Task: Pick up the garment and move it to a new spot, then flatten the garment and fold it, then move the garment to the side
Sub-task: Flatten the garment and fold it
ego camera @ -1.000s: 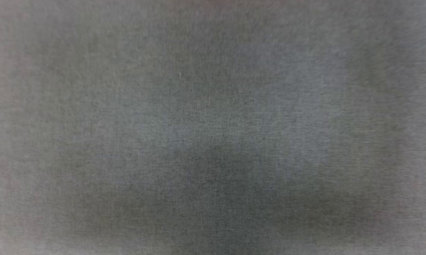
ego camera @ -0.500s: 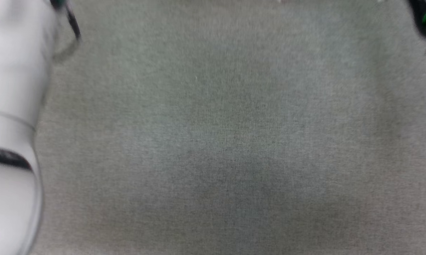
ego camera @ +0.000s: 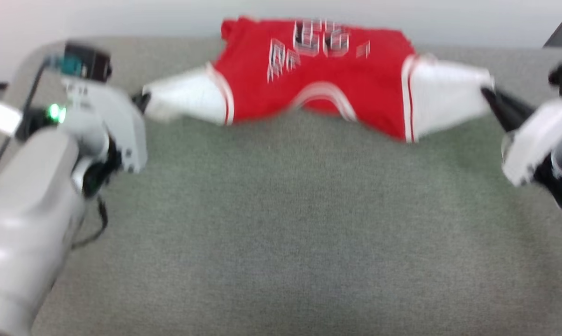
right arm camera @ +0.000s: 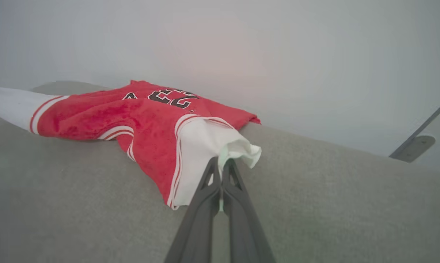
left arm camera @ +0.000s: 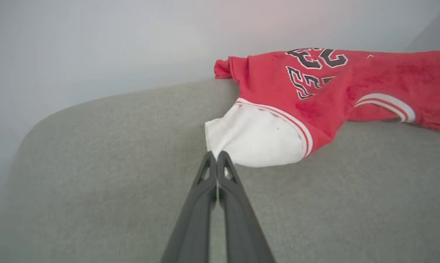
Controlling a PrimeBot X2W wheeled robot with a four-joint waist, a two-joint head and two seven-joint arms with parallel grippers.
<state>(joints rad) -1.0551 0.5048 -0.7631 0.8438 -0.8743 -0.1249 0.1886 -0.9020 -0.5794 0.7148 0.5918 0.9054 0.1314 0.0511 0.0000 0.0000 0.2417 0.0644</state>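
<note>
Jersey (ego camera: 318, 79) pulled wide between both claws

The left claw (left arm camera: 217, 157) is clamped on the corner of one white sleeve and the right claw (right arm camera: 223, 163) on the bunched end of the other. The red body lies ahead of and between the tips, print up, at the far edge of the grey cushion (ego camera: 281, 224).

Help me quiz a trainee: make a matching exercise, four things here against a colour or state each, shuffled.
1 left gripper
2 right gripper
3 jersey
4 surface

A grey
B shut on the sleeve at head view's right
C red, white sleeves
D shut on the sleeve at head view's left

Pairs: 1-D, 2-B, 3-C, 4-A
</note>
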